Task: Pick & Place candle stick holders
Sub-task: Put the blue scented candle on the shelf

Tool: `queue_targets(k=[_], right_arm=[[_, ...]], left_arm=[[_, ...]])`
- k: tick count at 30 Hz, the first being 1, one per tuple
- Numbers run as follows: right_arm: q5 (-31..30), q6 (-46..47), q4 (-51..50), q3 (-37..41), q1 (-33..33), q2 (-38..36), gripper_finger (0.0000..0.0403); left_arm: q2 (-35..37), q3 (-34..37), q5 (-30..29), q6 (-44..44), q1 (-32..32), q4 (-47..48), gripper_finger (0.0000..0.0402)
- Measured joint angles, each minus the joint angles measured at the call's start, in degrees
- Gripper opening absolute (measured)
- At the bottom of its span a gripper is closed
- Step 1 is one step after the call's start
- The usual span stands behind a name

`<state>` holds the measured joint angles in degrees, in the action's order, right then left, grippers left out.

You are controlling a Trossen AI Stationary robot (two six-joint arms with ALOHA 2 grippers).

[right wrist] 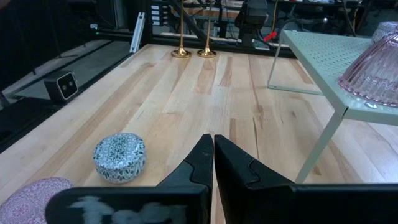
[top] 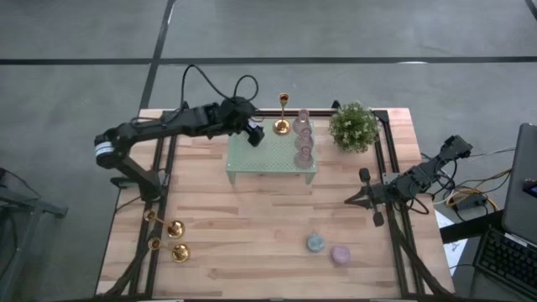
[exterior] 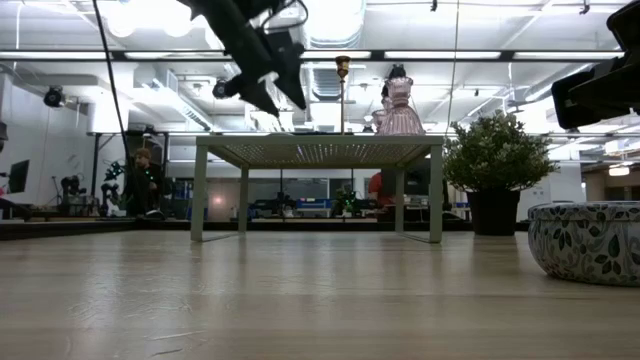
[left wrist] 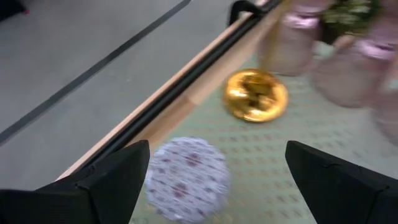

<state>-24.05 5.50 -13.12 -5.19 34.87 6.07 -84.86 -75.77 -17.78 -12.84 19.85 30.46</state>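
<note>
One gold candle stick holder (top: 283, 113) stands upright on its round base (left wrist: 255, 94) at the far edge of a small pale-green perforated stand (top: 273, 164). My left gripper (top: 252, 132) hovers open above the stand's far left corner, short of that holder (exterior: 342, 95), with nothing between its fingers (left wrist: 216, 155). Two more gold holders (top: 172, 228) (top: 178, 250) stand on the table's near left part. My right gripper (top: 362, 195) waits shut at the table's right side (right wrist: 213, 155).
Pink glass pieces (top: 303, 138) stand on the stand beside the holder, and a small white patterned round piece (left wrist: 186, 177) lies below my left gripper. A potted plant (top: 353, 126) stands at the far right. Two squat candles (top: 315, 243) (top: 340, 254) lie near the front.
</note>
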Motion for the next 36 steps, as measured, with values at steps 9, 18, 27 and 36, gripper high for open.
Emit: queue_targets(k=[9, 18, 27, 36], right_arm=[[0.0, 0.03, 0.02, 0.0, -0.02, 0.0, 0.0008], [0.02, 0.02, 0.0, 0.0, 0.0, 0.0, 0.0008], [0.02, 0.04, -0.01, 0.0, 0.0, 0.02, 0.0008], [0.01, 0.02, 0.02, 0.0, -0.02, 0.02, 0.0008]], left_arm=[[2.12, 0.17, -1.83, 1.66, -6.03, 0.23, 0.0381], [3.18, 1.23, -1.56, 0.83, -14.47, 5.14, 0.038], [3.46, 8.7, 0.32, 0.82, -25.3, -10.62, 0.0381], [3.28, 20.89, 6.56, 3.03, -34.19, -39.64, 0.038]])
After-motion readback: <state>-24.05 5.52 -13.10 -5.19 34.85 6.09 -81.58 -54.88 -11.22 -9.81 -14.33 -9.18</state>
